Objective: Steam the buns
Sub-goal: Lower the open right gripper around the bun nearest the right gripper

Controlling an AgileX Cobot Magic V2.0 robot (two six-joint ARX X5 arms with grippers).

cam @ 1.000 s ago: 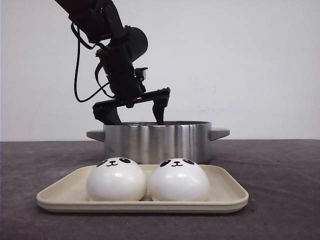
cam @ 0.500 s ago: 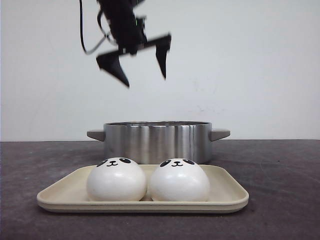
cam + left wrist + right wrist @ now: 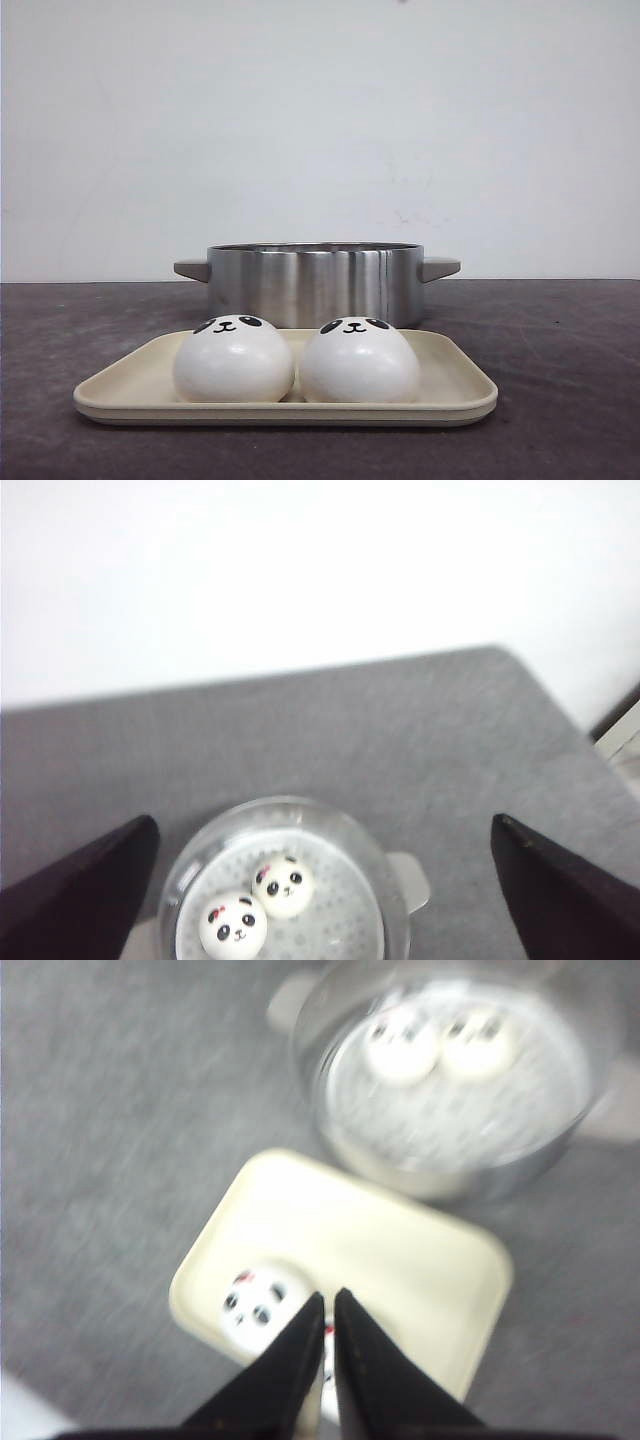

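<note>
Two buns in pot, two on tray.
Left jaws (image 3: 320,880) spread wide, empty, high above the pot (image 3: 285,880) and its buns (image 3: 283,885). Right jaws (image 3: 327,1345) pressed together, empty, above the tray (image 3: 400,1250) bun (image 3: 255,1305). Dark surface (image 3: 560,330) beneath.

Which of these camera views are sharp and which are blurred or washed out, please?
Front view: sharp, evenly lit, vertical highlights on the steel pot. Left wrist view: soft focus, the wall overexposed to plain white, the two buns in the pot still readable. Right wrist view: heavily motion-blurred, the tray and pot smeared.
</note>
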